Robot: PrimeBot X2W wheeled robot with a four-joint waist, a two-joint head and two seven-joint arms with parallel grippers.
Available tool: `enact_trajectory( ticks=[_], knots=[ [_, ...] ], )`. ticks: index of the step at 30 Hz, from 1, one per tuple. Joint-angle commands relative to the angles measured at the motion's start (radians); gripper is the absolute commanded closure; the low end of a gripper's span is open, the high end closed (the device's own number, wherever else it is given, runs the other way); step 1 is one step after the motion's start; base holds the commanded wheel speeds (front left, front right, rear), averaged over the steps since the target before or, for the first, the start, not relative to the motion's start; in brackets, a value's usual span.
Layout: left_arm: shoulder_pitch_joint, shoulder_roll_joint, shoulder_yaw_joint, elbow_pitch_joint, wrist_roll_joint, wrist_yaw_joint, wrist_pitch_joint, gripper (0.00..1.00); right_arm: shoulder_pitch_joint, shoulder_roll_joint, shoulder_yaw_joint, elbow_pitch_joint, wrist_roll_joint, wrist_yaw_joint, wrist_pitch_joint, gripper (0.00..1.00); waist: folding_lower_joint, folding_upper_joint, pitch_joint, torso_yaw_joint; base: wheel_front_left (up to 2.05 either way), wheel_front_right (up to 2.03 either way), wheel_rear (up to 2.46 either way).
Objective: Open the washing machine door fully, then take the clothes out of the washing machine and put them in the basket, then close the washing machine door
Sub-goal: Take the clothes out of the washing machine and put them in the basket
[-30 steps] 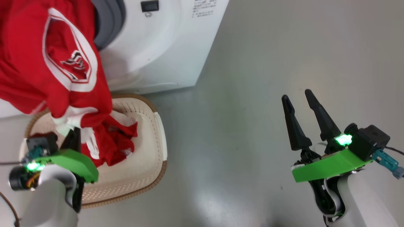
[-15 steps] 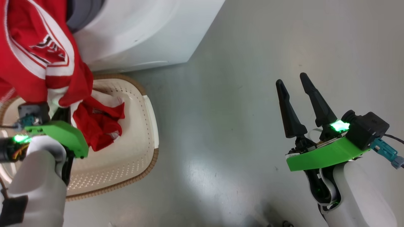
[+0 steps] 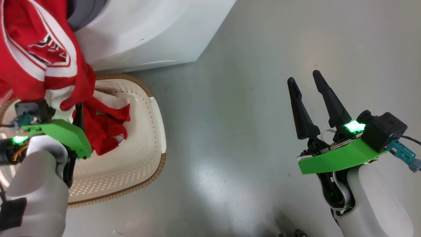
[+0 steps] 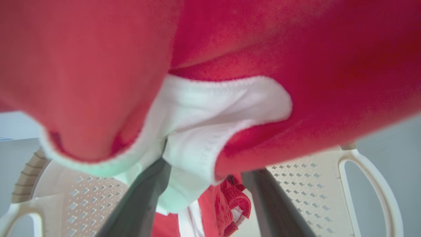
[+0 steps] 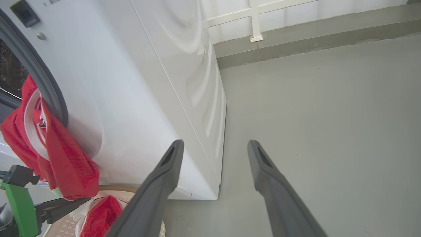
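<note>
The red clothes (image 3: 39,49) with white trim and a dark emblem hang from the washing machine (image 3: 148,29) opening down into the cream basket (image 3: 158,131), where a bunched end lies. My left gripper (image 3: 70,113) is over the basket under the hanging fabric. In the left wrist view its fingers (image 4: 144,200) stand apart, open, with the white hem of the clothes (image 4: 296,65) draped over the left fingertip. My right gripper (image 3: 304,77) is open and holds nothing, off to the right above bare floor. The washing machine door is out of view.
The basket (image 5: 115,188) stands on the grey floor right against the front of the washing machine (image 5: 131,82). The grey rubber gasket (image 5: 49,89) rings the opening. A wall with a white frame (image 5: 253,19) runs behind the machine's right side.
The head camera has shifted, moving the whole picture. My left gripper's fingers have spread apart under the garment, which still hangs over them. The right gripper has kept its open pose.
</note>
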Motion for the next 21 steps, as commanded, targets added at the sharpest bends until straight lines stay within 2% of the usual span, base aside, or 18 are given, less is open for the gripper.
enact_trajectory(
  ticks=[1,11,21],
  knots=[
    [0.013,0.035,0.016,-0.022,-0.019,-0.005,-0.005,0.0,0.013,0.003,0.012,-0.022,-0.01,0.006,-0.006,0.0,0.0,-0.0001,-0.004,0.006,0.0,0.0,0.0],
    [0.103,0.034,0.002,-0.223,-0.063,-0.006,-0.005,0.0,0.019,-0.013,-0.001,-0.026,-0.016,0.006,-0.006,0.0,0.0,-0.0001,-0.023,0.048,0.0,0.0,0.0],
    [0.239,0.019,0.066,-0.472,-0.067,-0.006,-0.005,0.0,0.027,-0.023,-0.001,-0.022,-0.019,0.006,-0.006,0.0,0.0,-0.0001,-0.054,0.077,0.0,0.0,0.0]
  ],
)
